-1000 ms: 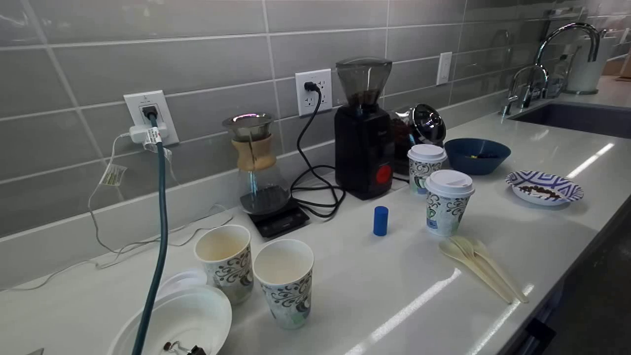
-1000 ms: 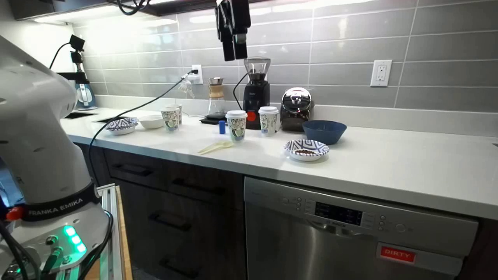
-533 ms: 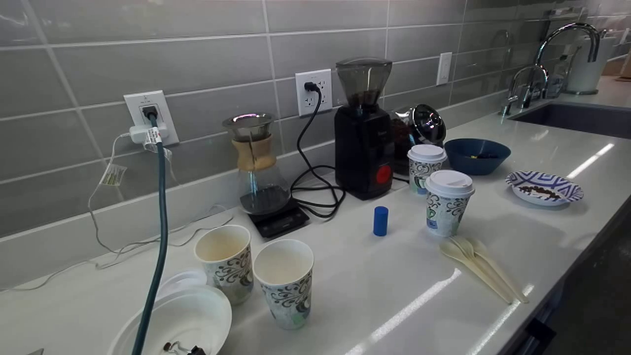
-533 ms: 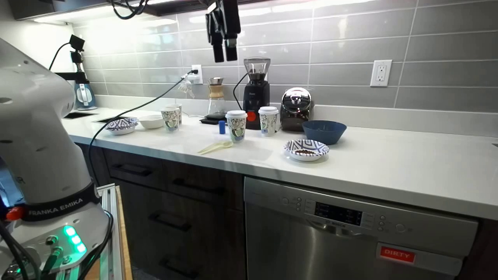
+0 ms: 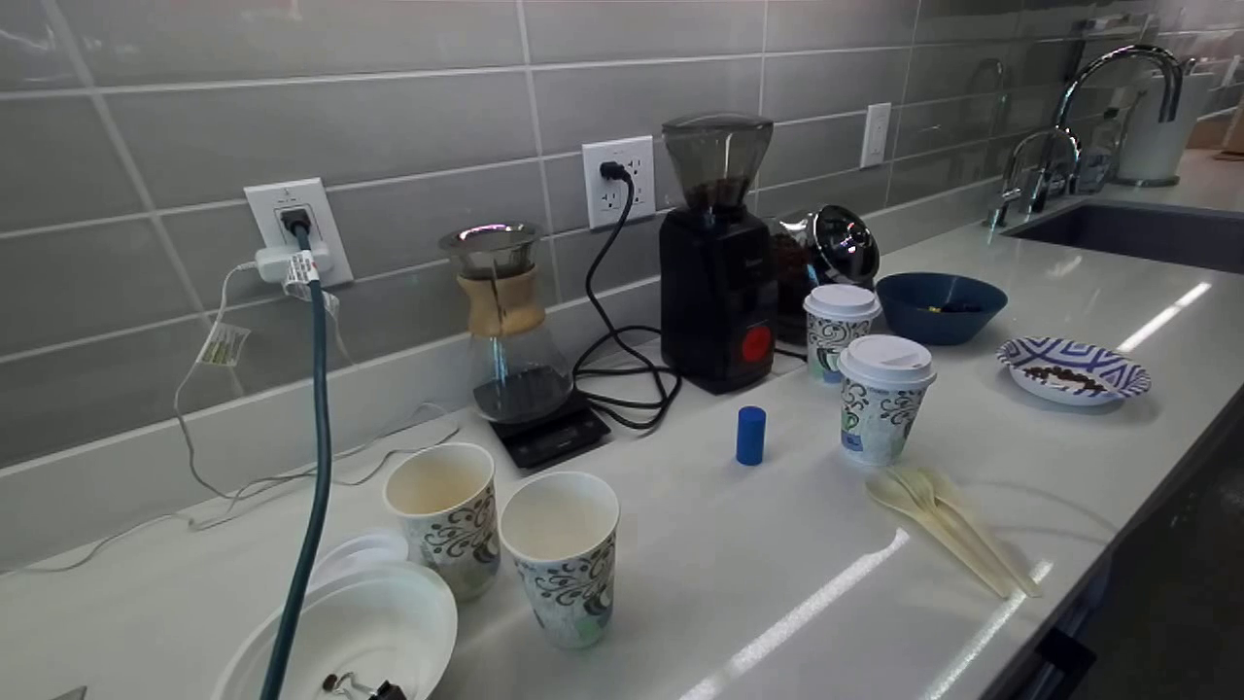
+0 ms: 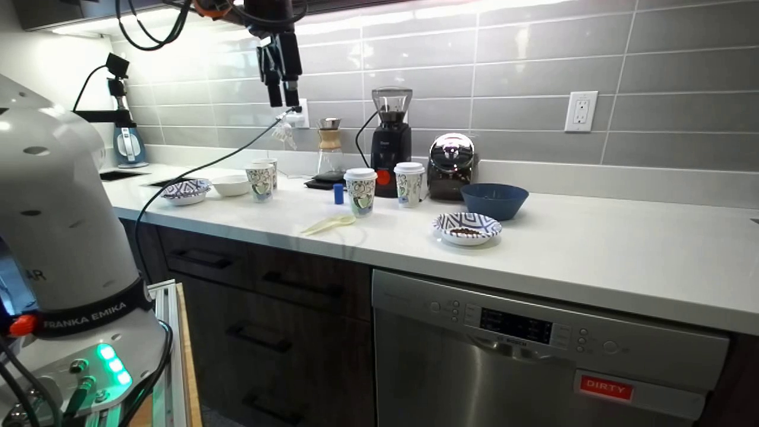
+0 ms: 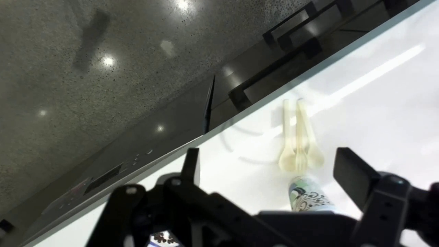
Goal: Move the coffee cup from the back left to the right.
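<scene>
The coffee cup (image 5: 449, 530) is an open paper cup with a tan inside. It stands upright at the back left of the counter. Its companion, a paper cup with a paler inside (image 5: 569, 574), stands close in front of it. In an exterior view the coffee cup (image 6: 273, 171) is mostly hidden behind that paler cup (image 6: 259, 181). My gripper (image 6: 283, 98) is high above the counter, right of and above the two open cups. In the wrist view my gripper (image 7: 268, 168) is open, with nothing between its fingers. The coffee cup is out of the wrist view.
Two lidded cups (image 5: 880, 413) (image 5: 838, 335), wooden cutlery (image 5: 952, 525) and a blue cylinder (image 5: 750, 436) stand or lie mid-counter. A white bowl (image 5: 389, 622) sits beside the open cups. A cable (image 5: 319, 418) hangs across there. A glass brewer (image 5: 505, 321) and grinder (image 5: 719, 292) stand behind.
In an exterior view my gripper has moved left and a little down, still high above the counter. The cups and other objects have not moved.
</scene>
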